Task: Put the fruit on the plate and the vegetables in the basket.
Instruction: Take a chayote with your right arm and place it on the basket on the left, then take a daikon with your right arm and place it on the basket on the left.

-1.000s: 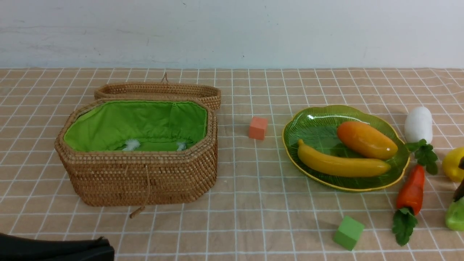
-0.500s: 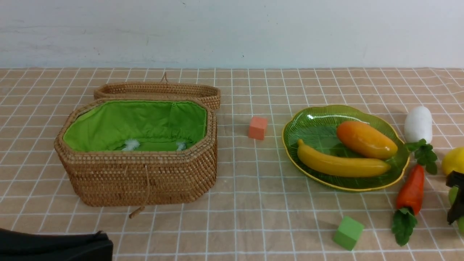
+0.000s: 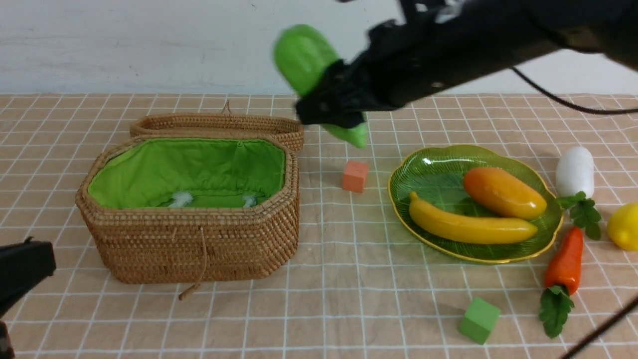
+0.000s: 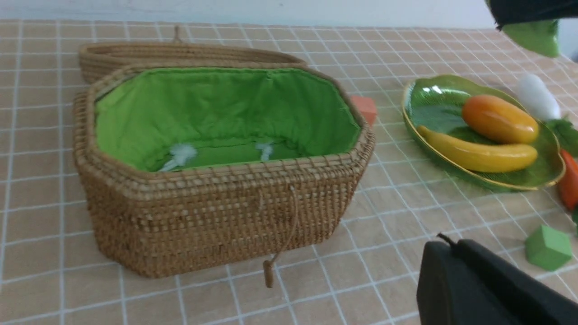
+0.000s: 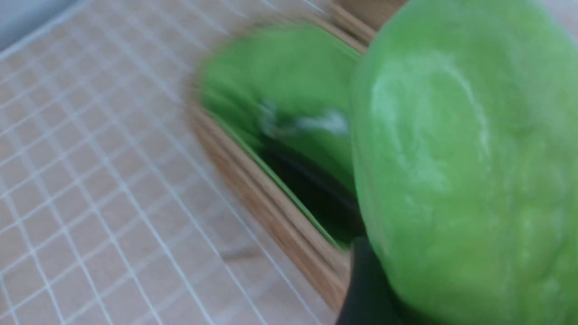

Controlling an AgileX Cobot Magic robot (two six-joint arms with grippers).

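My right gripper is shut on the light green pepper and holds it in the air, over the gap between the basket and the plate. Up close, the pepper fills the right part of the right wrist view, with the basket's rim to the left of it. The open basket shows its green lining. A banana and a mango lie on the plate. To the plate's right, on the cloth, lie a lemon, a carrot and a white radish. My left gripper is shut and empty at the near left.
The basket's lid lies open behind it. An orange-pink cube sits between basket and plate. A green cube lies near the front, below the plate. The right arm spans the upper right of the front view.
The right arm has swung from the far right edge up and leftward, lifting the green pepper off the cloth. The left gripper has shifted at the lower left.
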